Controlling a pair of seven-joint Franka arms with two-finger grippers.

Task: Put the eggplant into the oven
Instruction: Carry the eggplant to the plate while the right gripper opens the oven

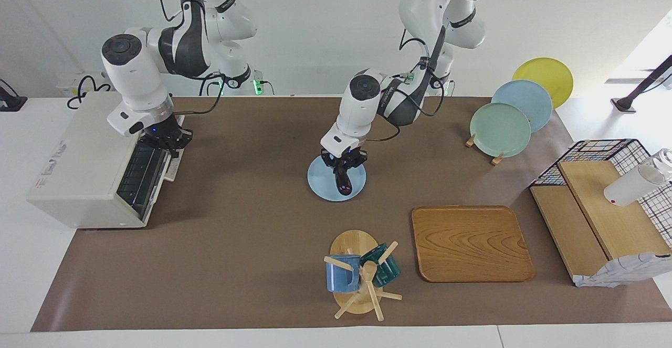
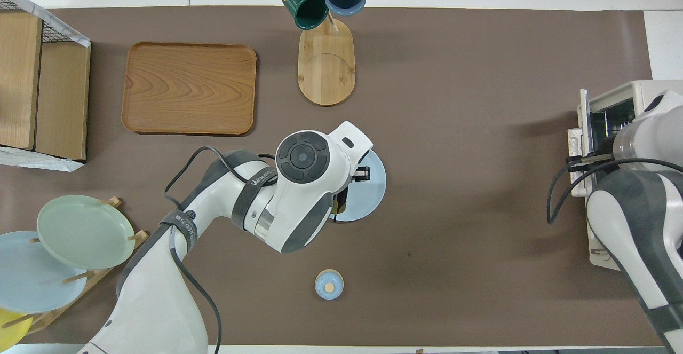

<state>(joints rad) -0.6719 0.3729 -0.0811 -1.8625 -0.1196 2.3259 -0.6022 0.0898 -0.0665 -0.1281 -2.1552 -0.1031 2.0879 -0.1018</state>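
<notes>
Your left gripper (image 1: 344, 168) hangs over the blue plate (image 1: 321, 182) mid-worktop, fingers clamped on the eggplant (image 1: 344, 183), which is held roughly level, stem toward your base, low over the plate. Your right gripper (image 1: 167, 139) sits at the oven (image 1: 79, 169) on the right arm's end, fingers closed on the handle of the door (image 1: 140, 172), which is pulled partway open, rack visible.

Overhead, the left arm's wrist covers the eggplant (image 1: 344, 182) and most of the blue plate (image 2: 376, 183) under it; the right arm hides much of the oven (image 2: 613, 108), cut at the frame's edge.
</notes>
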